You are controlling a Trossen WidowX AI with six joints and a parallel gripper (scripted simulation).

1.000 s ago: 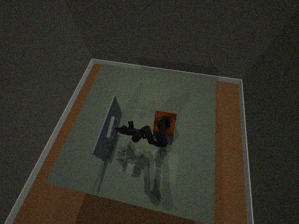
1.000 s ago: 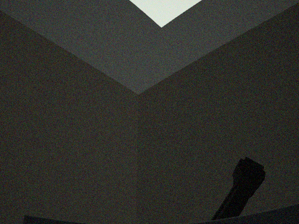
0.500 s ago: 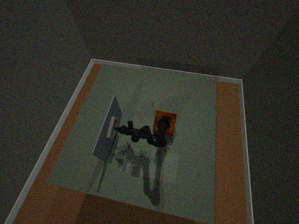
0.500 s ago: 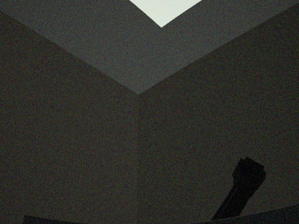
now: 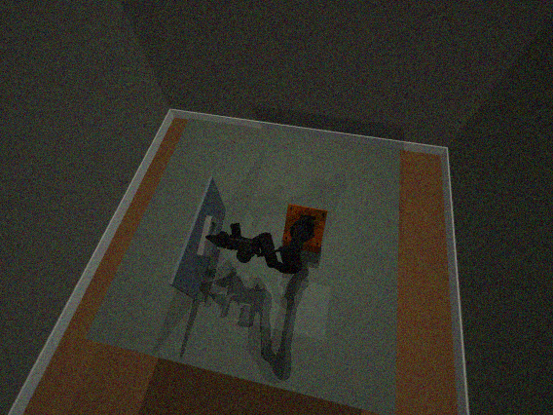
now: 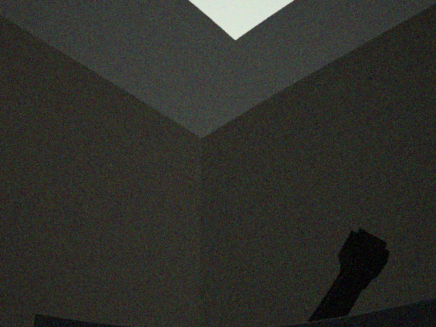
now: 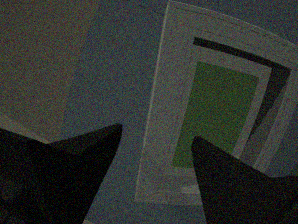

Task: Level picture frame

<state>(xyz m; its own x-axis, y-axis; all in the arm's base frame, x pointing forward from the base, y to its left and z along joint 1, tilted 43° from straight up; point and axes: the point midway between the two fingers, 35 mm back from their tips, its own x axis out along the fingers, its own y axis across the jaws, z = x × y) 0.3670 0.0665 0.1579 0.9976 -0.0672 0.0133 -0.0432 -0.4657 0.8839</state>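
Note:
The pale picture frame [image 5: 207, 224] [image 7: 172, 75] with a green picture hangs on the upright blue-grey panel [image 5: 212, 197] [image 7: 117, 55]. In the wrist view its left edge is not parallel to the panel's left edge, though the view is slanted. My gripper [image 5: 207, 237] [image 7: 157, 136] is open in front of the frame. In the wrist view the left fingertip shows left of the frame over the panel, and the right one covers the lower part of the picture. Whether a fingertip touches the frame cannot be told. The screw and notched strip are hidden.
The arm's orange base plate [image 5: 294, 212] stands right of the panel on a grey-green mat [image 5: 365, 219]. A pale raised rim [image 5: 457, 292] borders the orange-brown table [image 5: 423, 268]. The exterior view shows only part of the dark arm [image 6: 361, 257] and dark walls.

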